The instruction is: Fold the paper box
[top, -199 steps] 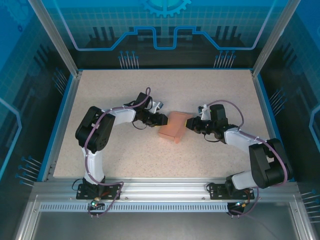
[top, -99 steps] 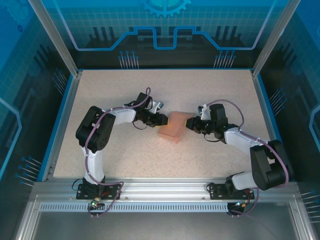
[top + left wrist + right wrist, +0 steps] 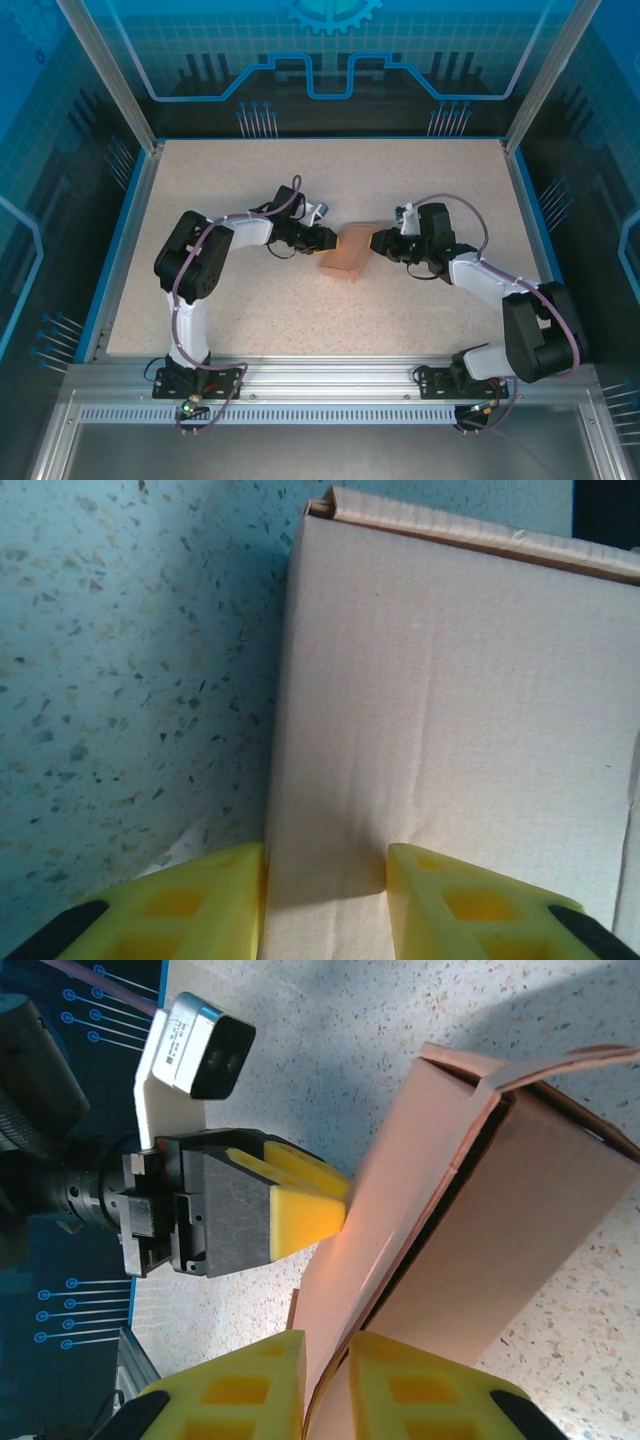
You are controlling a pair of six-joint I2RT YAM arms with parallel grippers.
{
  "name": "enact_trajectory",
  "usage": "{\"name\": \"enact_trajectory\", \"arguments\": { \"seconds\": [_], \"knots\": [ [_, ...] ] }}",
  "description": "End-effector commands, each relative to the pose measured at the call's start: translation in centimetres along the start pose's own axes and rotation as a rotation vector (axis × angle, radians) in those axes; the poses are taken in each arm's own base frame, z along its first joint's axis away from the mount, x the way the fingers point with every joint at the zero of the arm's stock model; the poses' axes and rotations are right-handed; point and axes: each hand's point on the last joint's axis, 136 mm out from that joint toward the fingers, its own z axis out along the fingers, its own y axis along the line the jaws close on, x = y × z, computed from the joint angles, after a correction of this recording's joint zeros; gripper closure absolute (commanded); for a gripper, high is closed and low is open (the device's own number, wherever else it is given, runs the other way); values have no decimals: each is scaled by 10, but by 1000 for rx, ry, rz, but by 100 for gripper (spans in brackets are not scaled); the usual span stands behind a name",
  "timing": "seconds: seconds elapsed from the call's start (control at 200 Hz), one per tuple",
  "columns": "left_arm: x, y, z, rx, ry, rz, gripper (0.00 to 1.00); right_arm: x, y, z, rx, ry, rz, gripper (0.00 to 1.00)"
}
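Grip check: my right hand [image 3: 327, 1385] is part open astride a thin card wall of the paper box [image 3: 348, 256]. The box lies on the desk [image 3: 250, 180] between both hands. My left hand [image 3: 325, 905] straddles the box's edge just ahead of its fingertips; I cannot tell whether it clamps.

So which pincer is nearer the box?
Right, barely: the right pincer straddles a wall of the box. The left pincer straddles the opposite edge, touching it.

Matt paper box [image 3: 347, 255] (thin smooth card)
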Motion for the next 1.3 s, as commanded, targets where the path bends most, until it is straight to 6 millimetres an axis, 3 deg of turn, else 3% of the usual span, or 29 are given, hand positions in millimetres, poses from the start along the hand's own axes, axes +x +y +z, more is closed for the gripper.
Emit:
{"name": "enact_trajectory", "arguments": {
  "seconds": [0.0,0.355,0.8,1.296],
  "knots": [
    [23,21,14,-19,66,-81,63,-5,19,-2,-25,-6,-30,81],
    [22,23,19,-22,69,-81,62,-3,16,5,30,15,-25,80],
    [12,19,16,-29,47,-69,58,12,-18,16,222,47,-8,81],
    [5,14,14,-30,40,-57,54,11,-11,26,267,41,-44,83]
  ]
}}
